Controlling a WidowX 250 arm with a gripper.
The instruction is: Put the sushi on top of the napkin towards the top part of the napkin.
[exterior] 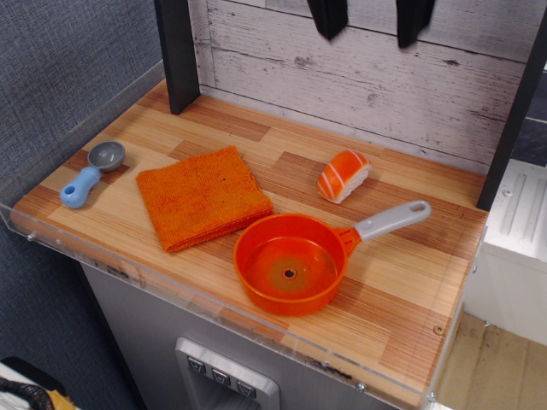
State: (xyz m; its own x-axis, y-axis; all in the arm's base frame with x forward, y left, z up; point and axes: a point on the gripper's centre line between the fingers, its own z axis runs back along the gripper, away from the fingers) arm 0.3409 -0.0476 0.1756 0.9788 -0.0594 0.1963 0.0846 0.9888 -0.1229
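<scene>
The sushi (pixel 344 175), orange with white stripes over a white base, lies on the wooden counter right of centre, near the back wall. The napkin (pixel 203 196), a square orange terry towel, lies flat left of centre. My gripper (pixel 370 19) shows only as two dark fingertips at the top edge, spread apart and empty, high above and slightly right of the sushi.
An orange saucepan (pixel 291 262) with a grey handle (pixel 393 219) sits at the front, between napkin and sushi. A blue-handled grey scoop (pixel 92 173) lies at the far left. A black post (pixel 178 53) stands at the back left. A clear rim edges the counter front.
</scene>
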